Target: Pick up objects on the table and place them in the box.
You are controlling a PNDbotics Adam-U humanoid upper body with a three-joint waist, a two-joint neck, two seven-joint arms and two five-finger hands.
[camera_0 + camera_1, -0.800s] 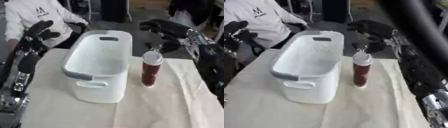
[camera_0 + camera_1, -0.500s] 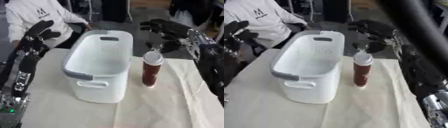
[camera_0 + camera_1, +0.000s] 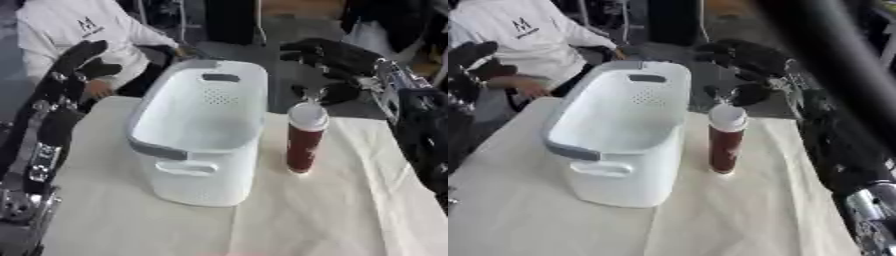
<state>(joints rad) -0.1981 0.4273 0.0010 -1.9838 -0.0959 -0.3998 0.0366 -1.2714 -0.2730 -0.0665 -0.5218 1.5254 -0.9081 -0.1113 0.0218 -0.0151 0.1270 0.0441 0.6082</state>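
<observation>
Cream cloth is covering the table in front of us, wrinkling slightly toward the near edge. Nearest to us, a white plastic basket with grey handles is standing on the cloth left of centre, its long side running away from us; we are seeing nothing inside it. Just beside its right wall, apart from it, a dark red cylindrical paper cup with a white cap is standing upright on the cloth. Above and just behind the cap, our right hand is hovering, fingers reaching out level to the left and spread, gripping nothing; whether a fingertip is touching the cap we cannot tell. Our left hand is hanging raised at the far left beyond the table edge, fingers relaxed and holding nothing.
</observation>
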